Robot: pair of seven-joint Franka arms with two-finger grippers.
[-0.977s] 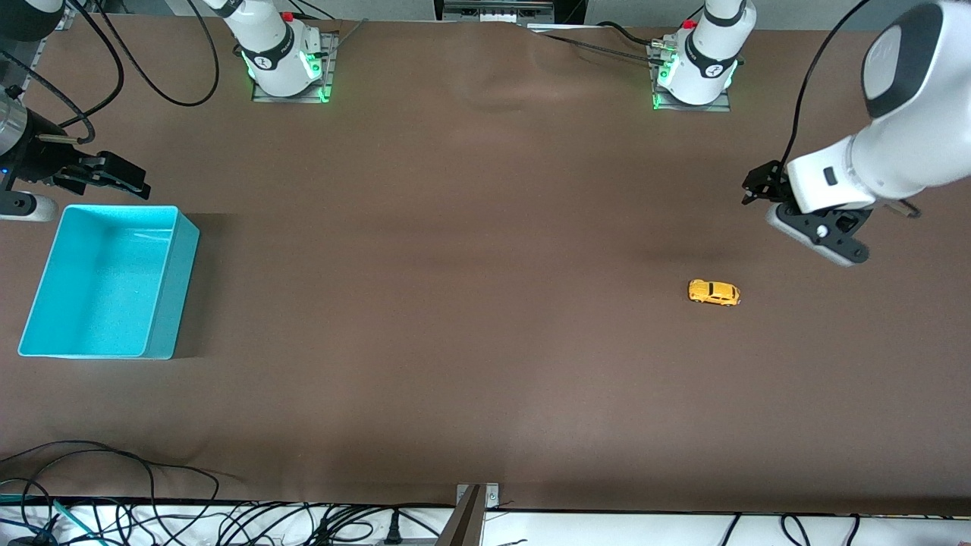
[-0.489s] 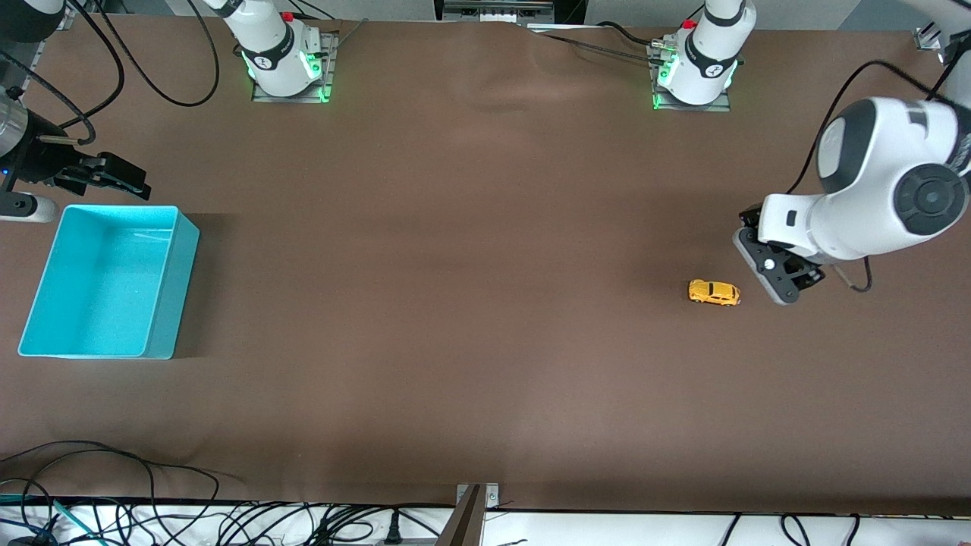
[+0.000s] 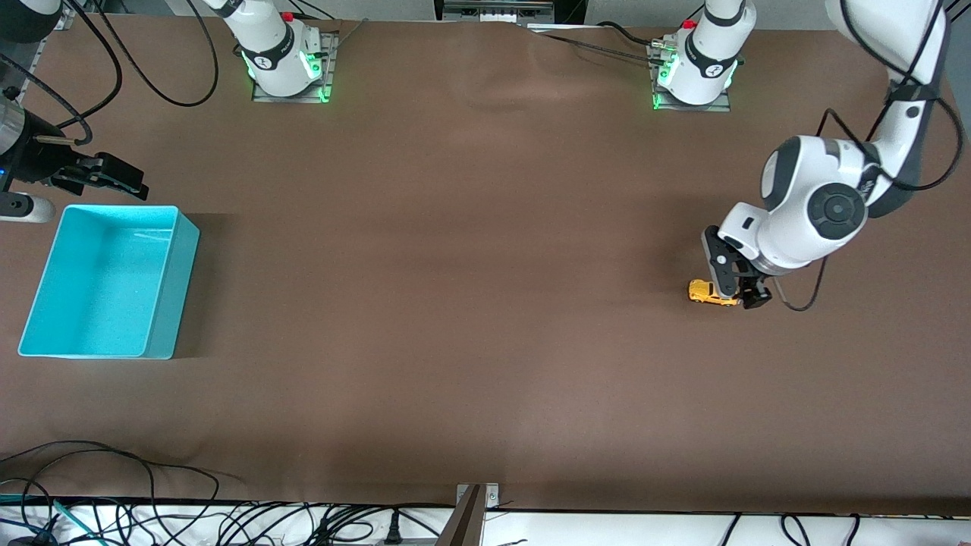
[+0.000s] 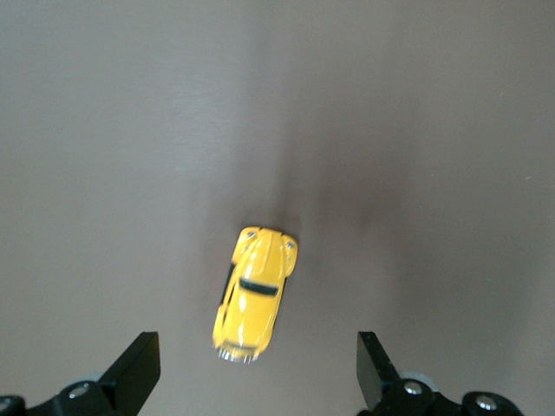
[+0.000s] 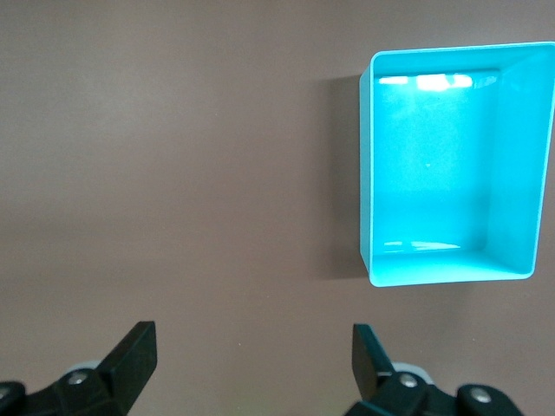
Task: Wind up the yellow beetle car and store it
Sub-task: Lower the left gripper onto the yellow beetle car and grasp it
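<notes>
Front view: brown table (image 3: 470,250) with two Franka arms, their bases along its robot edge.
Yellow beetle car (image 3: 703,292): on its wheels on the table, toward the left arm's end; dark windows show in the left wrist view (image 4: 252,295).
Left gripper (image 3: 740,292): low over the car, covering one end of it in the front view; jaws spread wide, nothing between them gripped.
Car against left jaws: in the left wrist view it sits ahead of the gap between the two fingers (image 4: 134,368), about midway between them, touching neither, its length angled slightly off the line of the jaws.
Right gripper (image 3: 106,178): waits at the right arm's end of the table, over bare table just beside the turquoise bin (image 3: 163,303); jaws spread wide and empty.
Bin against right jaws: in the right wrist view the bin (image 5: 368,173) lies ahead of the jaws and off to one side; nothing inside it.
Writing: no readable brand or label on the car or the bin.
Table edge nearest the front camera: loose black cables (image 3: 114,516).
</notes>
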